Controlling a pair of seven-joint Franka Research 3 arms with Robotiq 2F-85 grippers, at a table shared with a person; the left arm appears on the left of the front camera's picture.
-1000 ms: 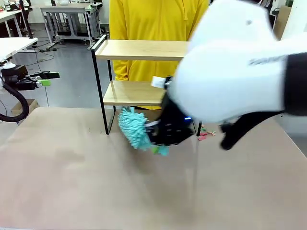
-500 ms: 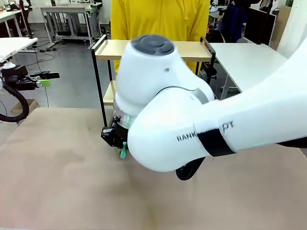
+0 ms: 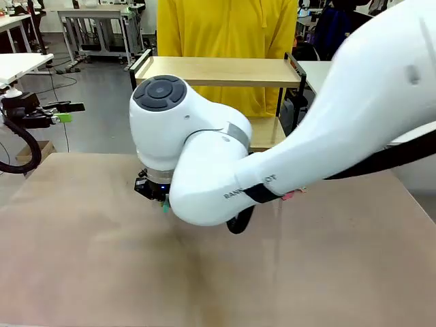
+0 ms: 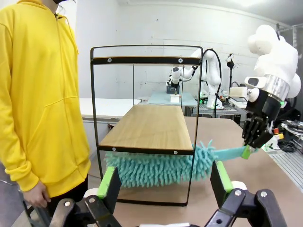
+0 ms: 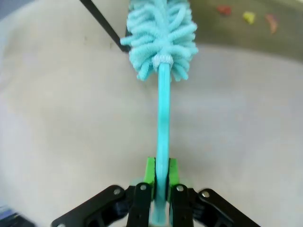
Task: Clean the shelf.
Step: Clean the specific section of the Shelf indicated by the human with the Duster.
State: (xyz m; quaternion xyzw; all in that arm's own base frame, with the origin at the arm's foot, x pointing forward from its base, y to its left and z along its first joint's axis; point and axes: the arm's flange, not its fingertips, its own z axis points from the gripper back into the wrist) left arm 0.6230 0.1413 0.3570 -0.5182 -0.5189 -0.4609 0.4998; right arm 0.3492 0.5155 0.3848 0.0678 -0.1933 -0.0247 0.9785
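As right arm [image 3: 272,170] swings across to left end of shelf [image 3: 218,71] at far edge of worktop [image 3: 102,259], jaws pinching duster [image 4: 161,168] handle, head now under lower board: wiping underway; left jaws spread, idle.

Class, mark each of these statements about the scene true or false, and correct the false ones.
1. A person in yellow stands beside the shelf. True.
2. The left gripper holds a cloth. False: it is open and empty.
3. The right gripper is shut on the handle of the duster. True.
4. The duster's fluffy head rests on the shelf's top board. False: it is beneath the lower board.
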